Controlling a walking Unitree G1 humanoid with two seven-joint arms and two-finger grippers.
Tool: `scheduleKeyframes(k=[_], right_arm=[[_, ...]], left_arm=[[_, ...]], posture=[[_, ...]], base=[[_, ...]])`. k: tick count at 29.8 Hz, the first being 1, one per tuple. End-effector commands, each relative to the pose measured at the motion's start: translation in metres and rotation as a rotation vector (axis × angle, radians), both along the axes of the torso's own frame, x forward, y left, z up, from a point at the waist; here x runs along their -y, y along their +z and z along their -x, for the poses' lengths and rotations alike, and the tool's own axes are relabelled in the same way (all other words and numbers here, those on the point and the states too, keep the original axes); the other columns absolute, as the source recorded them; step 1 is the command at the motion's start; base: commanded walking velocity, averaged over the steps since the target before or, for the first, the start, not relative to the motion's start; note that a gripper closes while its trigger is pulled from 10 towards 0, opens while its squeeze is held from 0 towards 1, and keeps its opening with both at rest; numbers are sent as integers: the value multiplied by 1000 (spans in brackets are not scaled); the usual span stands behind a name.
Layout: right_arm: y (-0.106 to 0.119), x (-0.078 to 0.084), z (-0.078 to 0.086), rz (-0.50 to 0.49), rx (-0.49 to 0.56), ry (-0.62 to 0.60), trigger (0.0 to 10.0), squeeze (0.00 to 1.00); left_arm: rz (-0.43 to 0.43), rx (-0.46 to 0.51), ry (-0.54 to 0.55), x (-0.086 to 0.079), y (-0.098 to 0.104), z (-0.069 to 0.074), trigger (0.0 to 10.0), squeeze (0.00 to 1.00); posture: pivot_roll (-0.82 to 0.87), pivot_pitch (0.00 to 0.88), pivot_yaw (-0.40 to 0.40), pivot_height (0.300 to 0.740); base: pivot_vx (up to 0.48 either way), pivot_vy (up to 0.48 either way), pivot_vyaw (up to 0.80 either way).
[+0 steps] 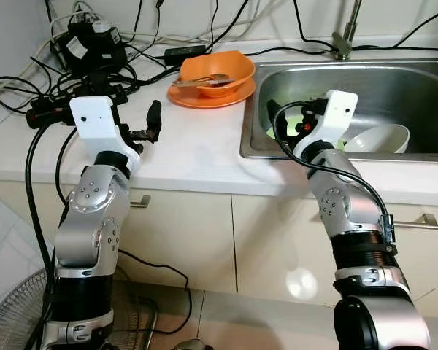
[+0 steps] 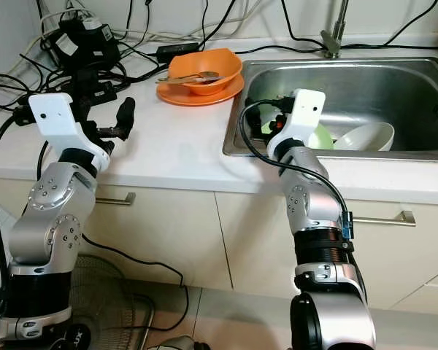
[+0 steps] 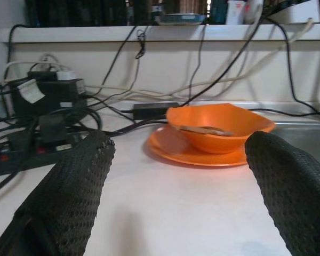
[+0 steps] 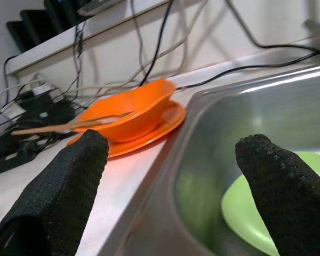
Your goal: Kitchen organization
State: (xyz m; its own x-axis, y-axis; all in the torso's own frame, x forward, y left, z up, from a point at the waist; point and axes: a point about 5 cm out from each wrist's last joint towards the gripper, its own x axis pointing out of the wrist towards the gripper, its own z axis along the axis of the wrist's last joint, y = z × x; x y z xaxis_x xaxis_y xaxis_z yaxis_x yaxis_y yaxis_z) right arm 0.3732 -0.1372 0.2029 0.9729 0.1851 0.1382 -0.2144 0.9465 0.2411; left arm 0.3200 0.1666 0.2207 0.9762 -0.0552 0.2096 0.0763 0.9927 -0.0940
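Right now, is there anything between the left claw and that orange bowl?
Nothing visible. The left gripper is open and faces the orange bowl across bare white counter. The bowl sits on an orange plate with utensils in it; the cables lie off to the side.

Both arms are silver metal with rounded, screw-dotted joint housings and black ribbed bands lower down. Each wrist carries a white, blocky plastic cover, and a black cable loops alongside it. The left gripper (image 3: pixel 176 197) and right gripper (image 4: pixel 170 197) have long black fingers (image 3: pixel 74 197) with a dimpled, mesh-like texture.
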Motion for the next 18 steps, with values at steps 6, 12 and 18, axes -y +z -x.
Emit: scheduleKeyframes(k=[6, 12, 18], right_arm=[[30, -1, 6, 50, 154, -24, 10000, 0], [26, -2, 8, 76, 148, -16, 10000, 0], [23, -3, 10, 91, 146, -18, 10000, 0]], left_arm=[[-11, 12, -32, 3, 2, 3, 10000, 0], [-1, 5, -32, 3, -1, 4, 10000, 0], [0, 5, -39, 4, -2, 5, 10000, 0]], posture=[[20, 56, 125, 740], [19, 60, 121, 740], [15, 70, 119, 740]], base=[[0, 0, 0], [304, 0, 0], [419, 0, 0]])
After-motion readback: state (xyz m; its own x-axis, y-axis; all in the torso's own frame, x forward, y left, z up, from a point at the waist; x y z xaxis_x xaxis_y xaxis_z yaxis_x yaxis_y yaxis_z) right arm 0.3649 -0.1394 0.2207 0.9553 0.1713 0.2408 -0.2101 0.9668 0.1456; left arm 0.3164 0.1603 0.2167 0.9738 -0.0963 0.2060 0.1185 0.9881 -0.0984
